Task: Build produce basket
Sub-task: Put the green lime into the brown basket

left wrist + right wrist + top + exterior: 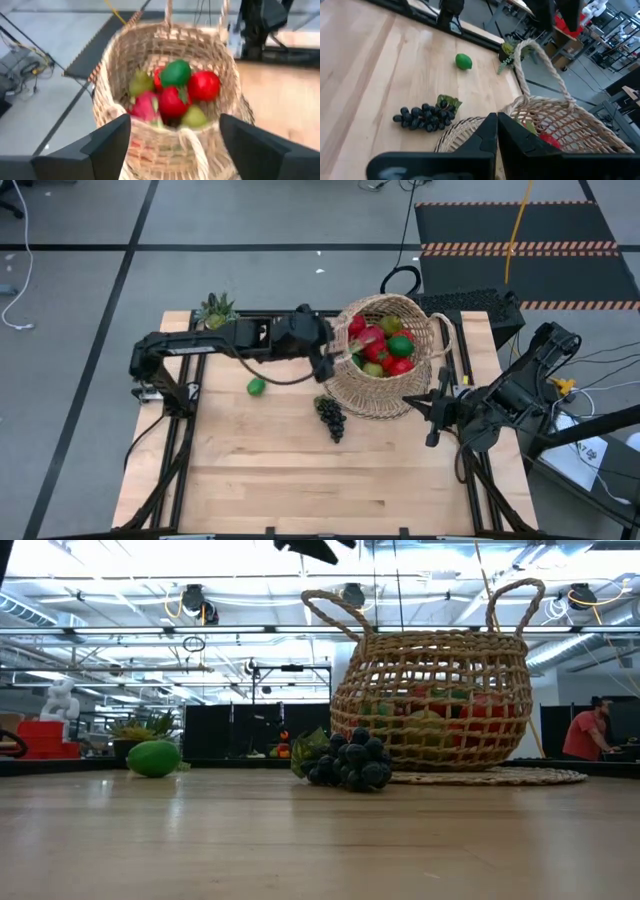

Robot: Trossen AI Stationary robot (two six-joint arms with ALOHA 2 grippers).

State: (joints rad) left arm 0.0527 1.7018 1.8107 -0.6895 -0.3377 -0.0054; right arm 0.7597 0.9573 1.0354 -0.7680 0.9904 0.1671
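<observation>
The basket (pixel 385 395), tan woven wicker with loop handles, stands upright at the table's far right on a flat woven mat (pixel 540 777). Produce (pixel 175 92) lies piled inside it: red, green and yellow-green pieces. A green lime (pixel 256 387) and a bunch of dark grapes (pixel 331 417) lie on the table to the basket's left. My left gripper (pixel 328 360) hangs open above the basket's left rim, with nothing between its fingers (pixel 107 145). My right gripper (pixel 425 408) is shut and holds nothing, above the basket's near right side.
A small spiky green potted plant (pixel 215 310) stands at the table's far left edge. Bare wood lies across the near half of the table (pixel 320 490). In the room beyond the table a person (pixel 585 730) shows at the right.
</observation>
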